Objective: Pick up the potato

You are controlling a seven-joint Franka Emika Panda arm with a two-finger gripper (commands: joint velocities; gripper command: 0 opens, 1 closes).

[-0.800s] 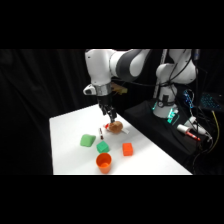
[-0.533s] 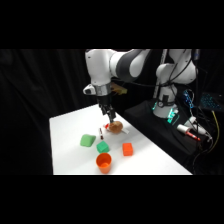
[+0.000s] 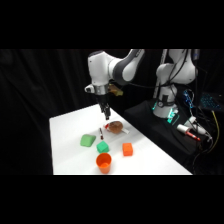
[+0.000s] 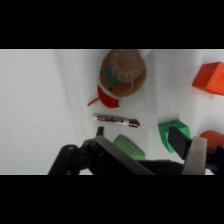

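Pincer suspended above the surface, fingers spread and holding nothing; in the wrist view the two fingers rise from the bottom edge well apart, gap between them unoccupied. Pincer tip positioned just above and slightly to the picture's left of the potato, not touching it.

Potato resting on the surface near the far edge; seen from the wrist as a brown rounded lump with a teal mark on top and a red piece at its near side. Short dark pen-like stick lying flat between potato and pincer, apart from both.

Green block just in front of the stick in the side view; flat green piece to its left, apart. Orange block to the right of the green block, well clear of the potato. Orange cup upright at the near edge of the group, close to the green block.

Arm base standing beyond the surface at upper right, on dark ground with cables beside it.
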